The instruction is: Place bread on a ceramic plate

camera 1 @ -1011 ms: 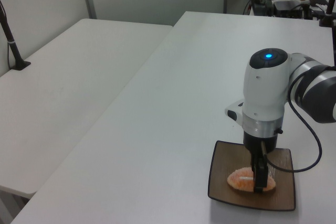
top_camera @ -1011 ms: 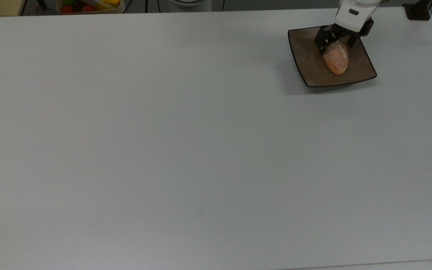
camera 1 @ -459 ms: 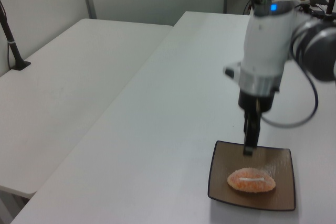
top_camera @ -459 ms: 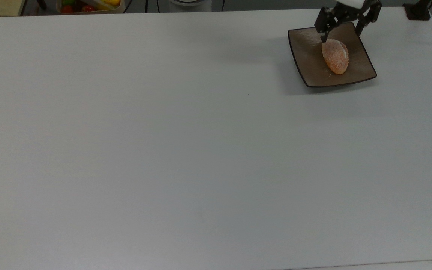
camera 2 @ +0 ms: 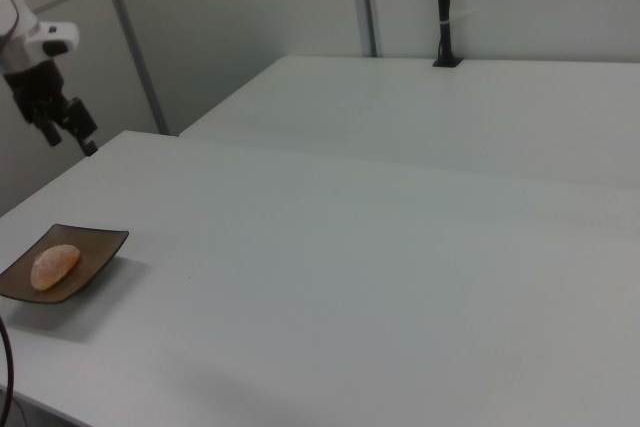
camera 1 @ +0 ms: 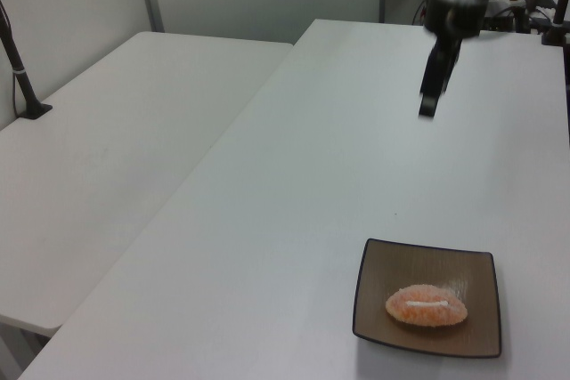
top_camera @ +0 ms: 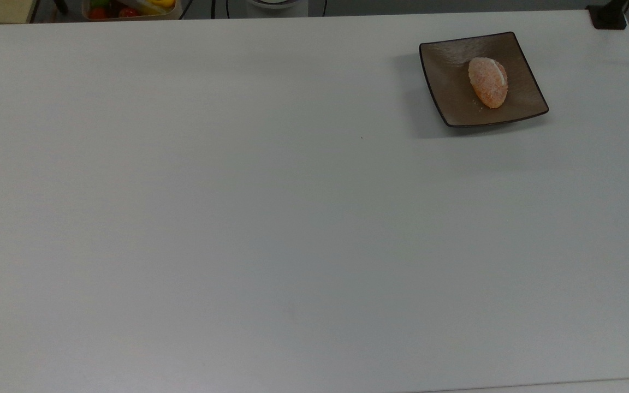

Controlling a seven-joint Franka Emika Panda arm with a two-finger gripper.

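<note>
Bread (top_camera: pixel 488 82) lies flat on the plate (top_camera: pixel 451 93), near its middle, untouched. Gripper (camera 2: pixel 68 129) has risen well clear since a second ago, when it stood over the bun; fingers (camera 2: pixel 83 123) apart, empty. Placement looks done on the plate.

I see white table (top_camera: pixel 271 218), second white table (camera 1: pixel 116 122) adjoining it. Tray of coloured fruit-like items (top_camera: pixel 129 8) past far edge, top view's upper left. Black post (camera 2: pixel 441 7) on far table; another (camera 1: pixel 18 64) at left view's left.
</note>
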